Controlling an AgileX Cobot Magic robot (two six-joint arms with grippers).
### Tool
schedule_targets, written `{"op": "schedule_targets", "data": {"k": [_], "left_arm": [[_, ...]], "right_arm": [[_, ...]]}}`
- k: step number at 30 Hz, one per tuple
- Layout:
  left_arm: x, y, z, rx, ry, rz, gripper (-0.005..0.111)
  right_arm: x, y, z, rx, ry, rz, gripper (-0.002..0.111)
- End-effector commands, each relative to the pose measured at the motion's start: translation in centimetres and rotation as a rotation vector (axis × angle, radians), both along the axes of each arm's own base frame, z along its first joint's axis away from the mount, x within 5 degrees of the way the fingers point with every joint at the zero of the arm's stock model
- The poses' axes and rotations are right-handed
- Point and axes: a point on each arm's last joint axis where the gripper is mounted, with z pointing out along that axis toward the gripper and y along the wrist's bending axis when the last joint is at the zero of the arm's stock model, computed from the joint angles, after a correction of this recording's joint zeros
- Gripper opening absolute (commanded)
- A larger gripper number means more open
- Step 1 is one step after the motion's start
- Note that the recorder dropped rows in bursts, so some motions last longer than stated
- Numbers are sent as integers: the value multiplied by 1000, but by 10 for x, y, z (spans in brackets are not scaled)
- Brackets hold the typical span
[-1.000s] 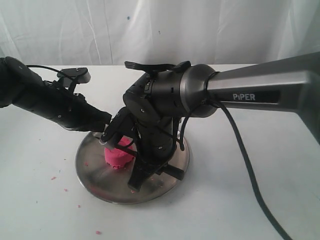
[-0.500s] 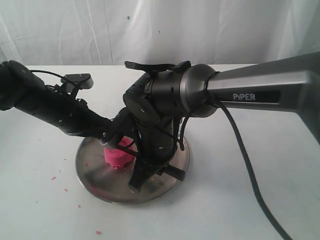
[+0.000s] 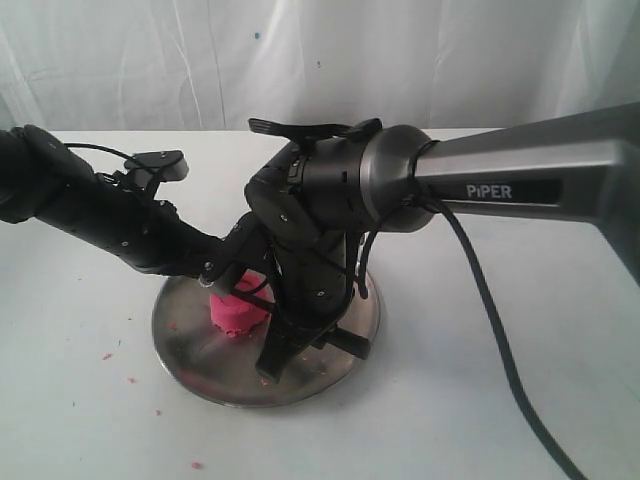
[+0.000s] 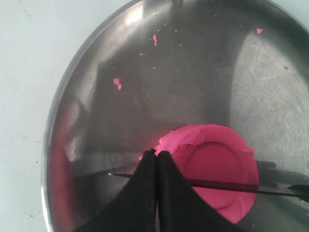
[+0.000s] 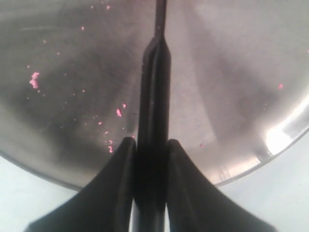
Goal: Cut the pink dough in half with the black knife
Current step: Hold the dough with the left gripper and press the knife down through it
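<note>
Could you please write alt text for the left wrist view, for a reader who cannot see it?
A round pink dough puck sits on a steel plate, with the thin black knife blade lying across its top. The left hand, fingers closed together, rests at the puck's edge, and tiny pink crumbs dot the plate.

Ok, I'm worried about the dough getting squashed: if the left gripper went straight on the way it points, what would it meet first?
Probably the thin black knife blade just past the shut left gripper, then the round pink dough puck under it; depth is unclear.
</note>
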Motion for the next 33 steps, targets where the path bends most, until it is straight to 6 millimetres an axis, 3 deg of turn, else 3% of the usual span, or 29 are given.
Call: {"op": "schedule_targets", "data": {"k": [1, 16, 33], "left_arm": [[-2, -1, -12, 4, 39, -18, 0], [-1, -1, -20, 11, 59, -25, 0], [-1, -2, -26, 13, 76, -26, 0]], "right_arm": [[1, -1, 0, -10, -3, 10, 0], [2, 0, -1, -4, -4, 11, 0], [1, 2, -25, -29, 54, -5, 0]]}}
